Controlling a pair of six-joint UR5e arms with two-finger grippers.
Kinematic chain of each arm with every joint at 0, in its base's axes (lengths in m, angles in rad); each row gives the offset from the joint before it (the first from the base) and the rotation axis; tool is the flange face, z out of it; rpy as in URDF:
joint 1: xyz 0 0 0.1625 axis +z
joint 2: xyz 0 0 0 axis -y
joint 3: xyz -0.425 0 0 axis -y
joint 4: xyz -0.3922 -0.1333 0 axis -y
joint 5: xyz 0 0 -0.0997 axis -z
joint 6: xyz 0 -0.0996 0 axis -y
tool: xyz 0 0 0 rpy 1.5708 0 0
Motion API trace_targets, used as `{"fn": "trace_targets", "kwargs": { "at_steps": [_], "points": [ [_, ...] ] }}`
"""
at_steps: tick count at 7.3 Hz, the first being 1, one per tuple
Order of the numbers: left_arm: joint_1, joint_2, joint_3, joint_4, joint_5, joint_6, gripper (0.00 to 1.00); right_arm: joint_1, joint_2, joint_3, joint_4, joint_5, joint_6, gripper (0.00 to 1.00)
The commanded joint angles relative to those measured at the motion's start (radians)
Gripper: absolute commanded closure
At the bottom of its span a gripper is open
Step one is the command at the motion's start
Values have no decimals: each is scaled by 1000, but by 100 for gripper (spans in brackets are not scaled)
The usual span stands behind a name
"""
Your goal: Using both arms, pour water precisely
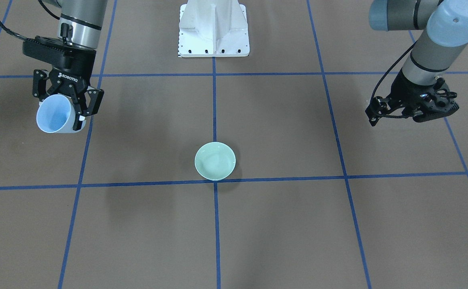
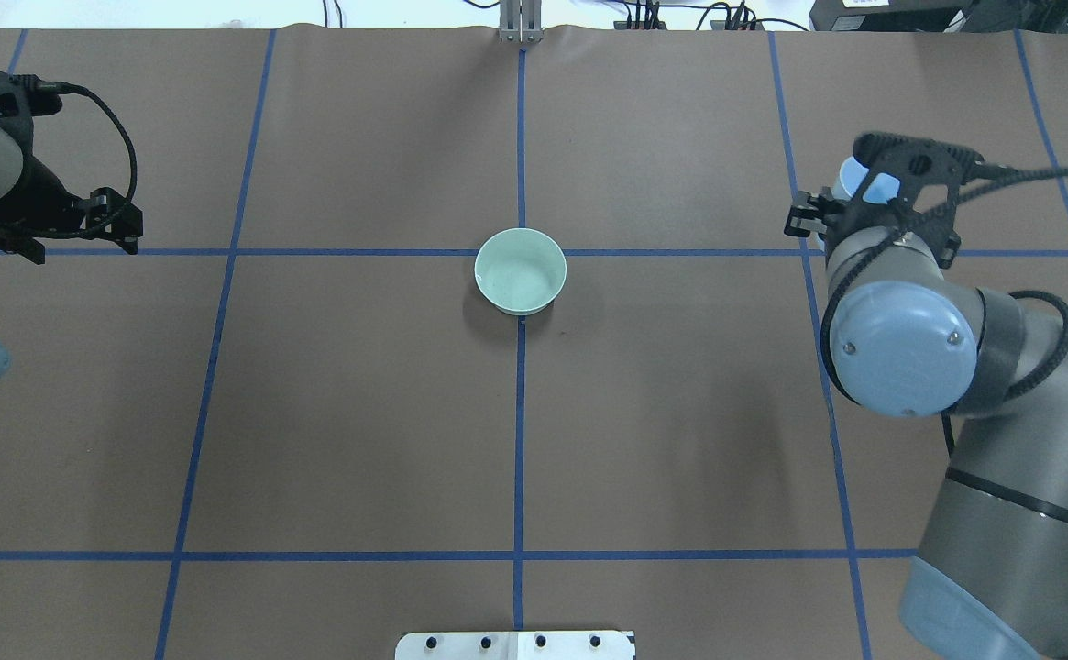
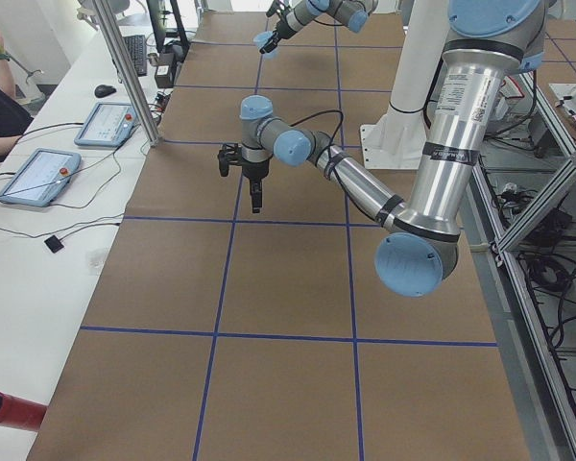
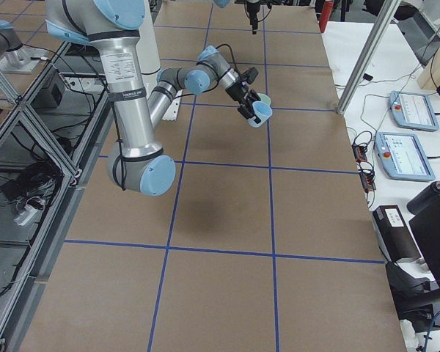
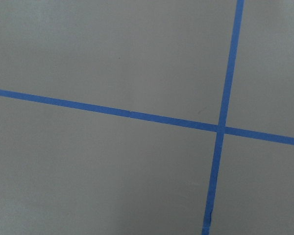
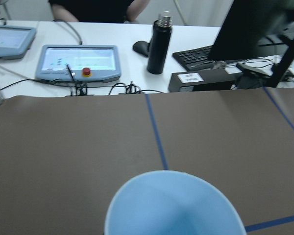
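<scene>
A pale green bowl stands on the brown table at the middle cross of the blue tape lines, and it also shows in the overhead view. My right gripper is shut on a light blue cup and holds it in the air, far to the bowl's side. The cup is tilted, with its mouth turned away from the robot; it fills the bottom of the right wrist view. My left gripper hangs over the table's other end, fingers wide open and empty. The left wrist view shows only table and tape.
The white bolted pedestal stands at the robot's edge of the table. Past the far edge is a desk with tablets, a black bottle and a keyboard. A red cylinder lies on the side desk.
</scene>
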Motion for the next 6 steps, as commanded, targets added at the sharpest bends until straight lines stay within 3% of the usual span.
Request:
{"fn": "trace_targets", "kwargs": {
  "at_steps": [1,3,6],
  "points": [
    [1,-1,0,0,0,-1,0,-90,-185,3,82,-155,204,100],
    [1,-1,0,0,0,-3,0,-147,-365,-23,295,-232,271,100],
    [4,-5,-4,-1,1,-30,0,-159,-457,-242,661,-296,260,100]
  ]
}}
